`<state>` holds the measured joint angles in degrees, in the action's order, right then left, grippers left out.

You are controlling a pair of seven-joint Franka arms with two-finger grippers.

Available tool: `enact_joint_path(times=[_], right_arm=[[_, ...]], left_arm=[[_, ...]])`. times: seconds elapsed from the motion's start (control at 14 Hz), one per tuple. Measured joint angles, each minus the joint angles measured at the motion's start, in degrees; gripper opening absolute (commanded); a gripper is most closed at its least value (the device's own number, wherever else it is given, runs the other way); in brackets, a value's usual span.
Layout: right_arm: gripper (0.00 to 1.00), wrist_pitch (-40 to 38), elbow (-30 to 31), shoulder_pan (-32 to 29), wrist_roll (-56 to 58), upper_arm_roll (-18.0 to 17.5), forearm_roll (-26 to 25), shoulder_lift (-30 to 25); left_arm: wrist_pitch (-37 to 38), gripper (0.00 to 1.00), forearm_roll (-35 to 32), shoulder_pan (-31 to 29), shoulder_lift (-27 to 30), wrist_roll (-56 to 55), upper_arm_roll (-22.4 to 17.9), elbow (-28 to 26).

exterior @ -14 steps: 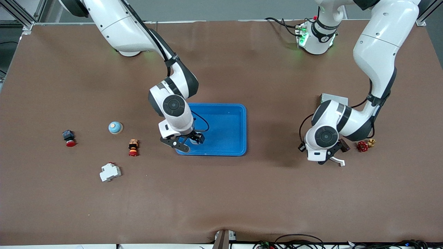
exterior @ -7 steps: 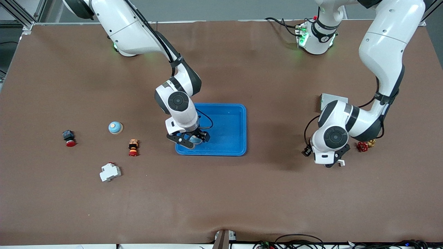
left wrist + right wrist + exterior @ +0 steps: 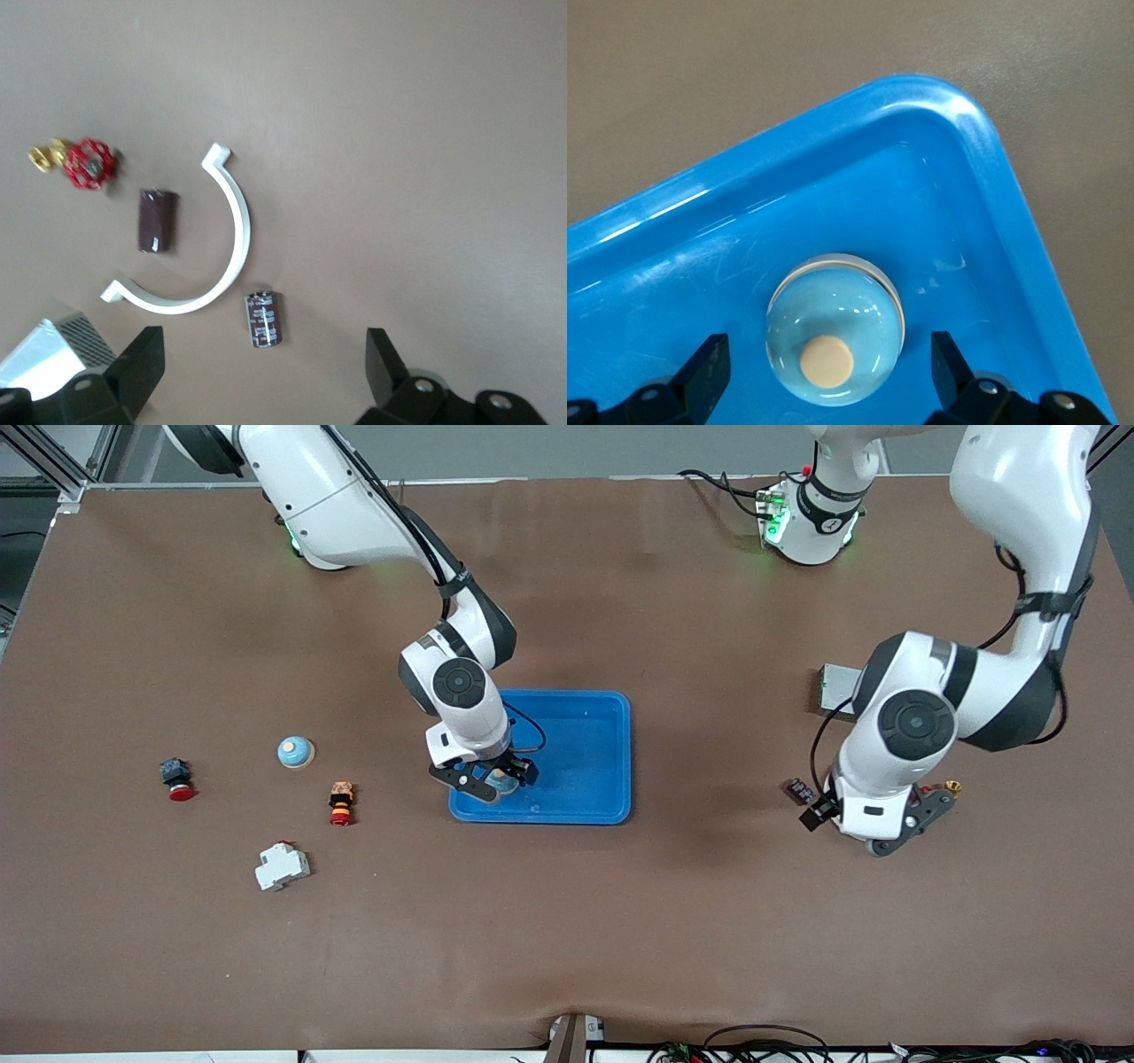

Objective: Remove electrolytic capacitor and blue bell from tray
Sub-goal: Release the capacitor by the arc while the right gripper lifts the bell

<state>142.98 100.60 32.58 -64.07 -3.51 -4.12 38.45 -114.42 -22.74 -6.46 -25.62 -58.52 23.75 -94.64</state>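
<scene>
A pale blue bell [image 3: 833, 329] with a cream button sits in a corner of the blue tray [image 3: 682, 239], and also shows in the front view as the bell [image 3: 502, 780]. My right gripper [image 3: 828, 376] hangs low over it, open, one finger on each side and apart from it. A dark brown capacitor [image 3: 264, 320] lies on the brown table below my left gripper [image 3: 261, 376], which is open and well above it. A second capacitor [image 3: 157, 220] lies inside the curve of a white clip [image 3: 232, 235]. In the front view one capacitor [image 3: 802, 788] peeks out beside my left gripper [image 3: 877, 834].
A red and brass valve [image 3: 81, 164] and a silver box [image 3: 55, 343] lie near the capacitors. Toward the right arm's end lie a second blue bell [image 3: 296, 752], a red push button [image 3: 177, 779], an orange button [image 3: 341, 802] and a white breaker [image 3: 282, 865].
My left gripper has opened and risen higher above the table, now hiding the white clip in the front view. My right gripper has shifted a little farther over the tray, around the bell.
</scene>
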Motion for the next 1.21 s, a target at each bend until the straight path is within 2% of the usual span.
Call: enact_joint_path(times=[0.29,0.5,0.86,0.93,1.0,1.21], right_arm=[[1.00,0.17,-0.09,0.00,0.00,0.11,-0.02,0.00],[1.00,0.24,-0.11,0.00,0.00,0.28,-0.06,0.01],[1.00,0.46,-0.13,0.00,0.00,0.40,-0.33,0.72],[0.56,0.55,-0.18,0.00,0.00,0.41,-0.34,0.85],[0.01,0.57,-0.24,0.00,0.05,0.43,-0.41,0.88],[0.00,0.56,-0.86,0.00,-0.05,0.60,-0.42,0.89]], left_arm=[[5.77,1.00,5.94,-3.55,2.60,15.81,-0.08,7.07],[8.44,1.00,6.79,-5.73,3.34,26.90,-0.07,10.95],[16.85,1.00,6.80,-6.16,4.31,37.08,-0.01,16.41],[17.20,1.00,6.80,-6.38,5.27,39.43,-0.05,16.83],[17.79,1.00,6.80,-6.65,6.55,41.33,-0.10,17.05],[21.95,1.00,9.11,-7.91,10.58,45.71,-0.14,17.25]])
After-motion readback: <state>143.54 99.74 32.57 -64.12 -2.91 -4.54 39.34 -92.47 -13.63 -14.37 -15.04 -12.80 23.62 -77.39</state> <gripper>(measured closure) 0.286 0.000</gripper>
